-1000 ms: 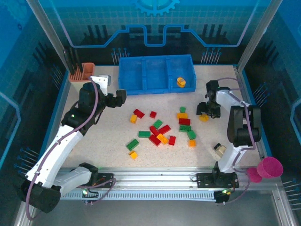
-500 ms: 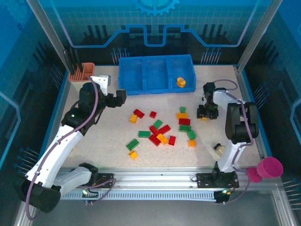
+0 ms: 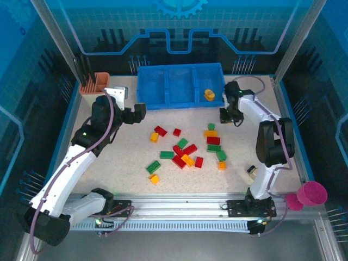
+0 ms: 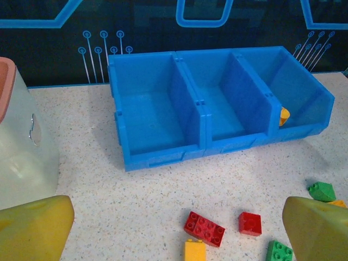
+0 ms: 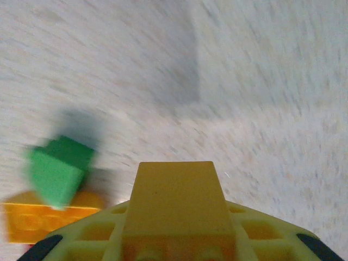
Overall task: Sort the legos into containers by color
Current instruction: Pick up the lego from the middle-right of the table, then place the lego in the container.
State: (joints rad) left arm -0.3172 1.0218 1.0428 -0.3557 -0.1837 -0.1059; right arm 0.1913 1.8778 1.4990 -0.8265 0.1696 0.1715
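The long blue bin [image 3: 181, 101] with three compartments stands at the back; one orange-yellow lego [image 3: 209, 94] lies in its right compartment. Red, green and orange-yellow legos [image 3: 185, 152] are scattered mid-table. My right gripper [image 3: 227, 116] hovers off the bin's right front corner, shut on an orange-yellow lego [image 5: 176, 201]; below it lie a green lego [image 5: 60, 168] and an orange one [image 5: 38, 222]. My left gripper [image 3: 136, 111] is open and empty, facing the bin [image 4: 163, 157].
A peach slotted holder [image 3: 95, 83] and a white block [image 3: 116, 92] sit at the back left. A pink cup [image 3: 312, 193] stands off the table's front right corner. A small beige piece [image 3: 252, 170] lies beside the right arm's base.
My right gripper moved up and to the left, from beside the pile toward the bin's right end, lifting the orange-yellow lego off the table. The left arm has stayed still.
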